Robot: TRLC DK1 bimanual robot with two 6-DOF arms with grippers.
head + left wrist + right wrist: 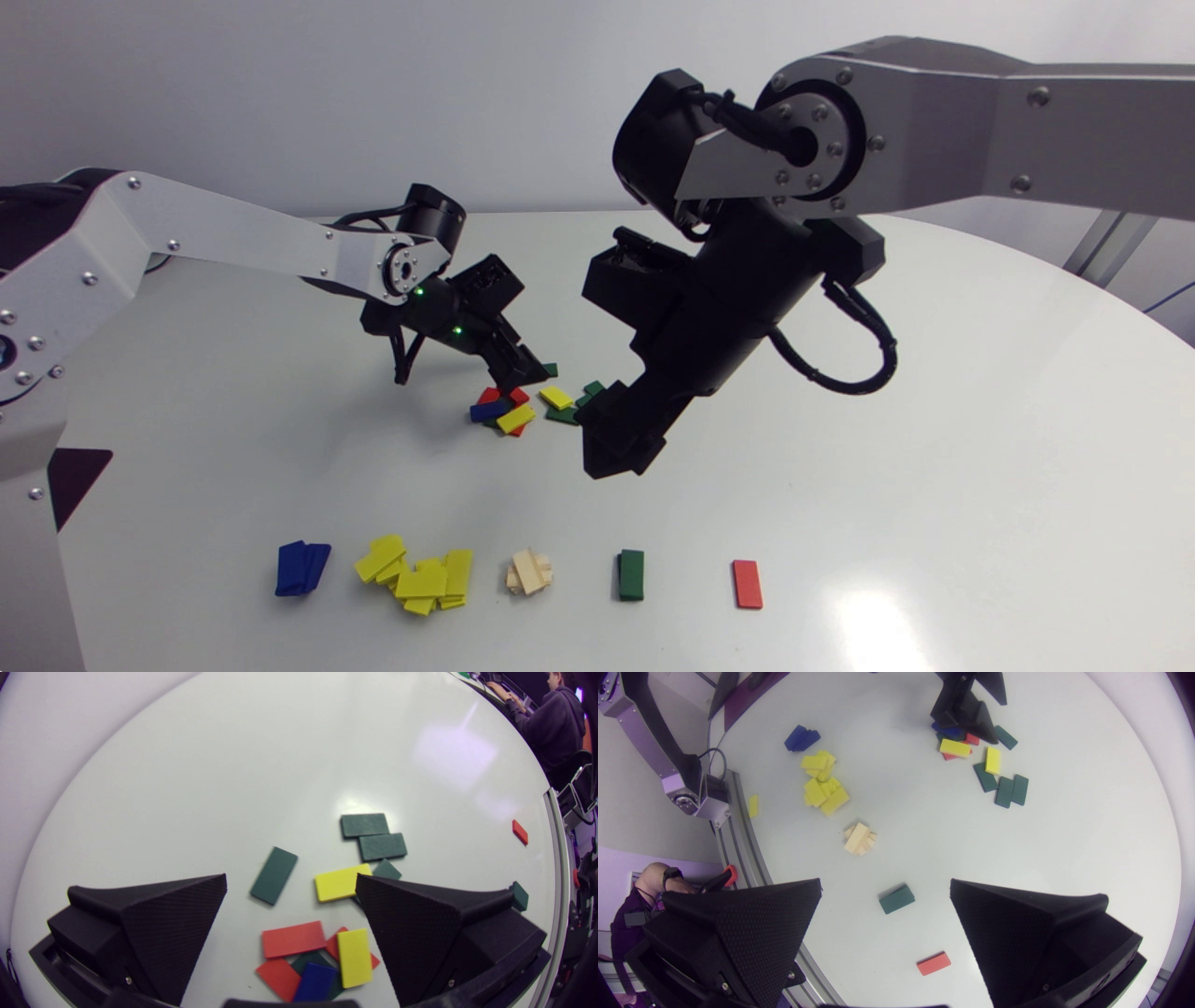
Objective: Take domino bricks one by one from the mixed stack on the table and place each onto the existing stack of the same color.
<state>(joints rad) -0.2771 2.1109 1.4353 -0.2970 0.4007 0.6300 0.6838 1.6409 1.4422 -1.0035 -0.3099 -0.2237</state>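
Status: left hand [290, 879] spread, empty, low over mixed stack [293, 939]. Right hand [885, 884] spread, empty, raised above desk [934, 830], green stack [896, 899] ahead of it.

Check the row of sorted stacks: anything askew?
Yes. The yellow stack is a loose, spread heap, with bricks pointing different ways. The pale wood stack is fanned and twisted, and the blue stack sits slightly offset. The green stack and red brick look tidy.
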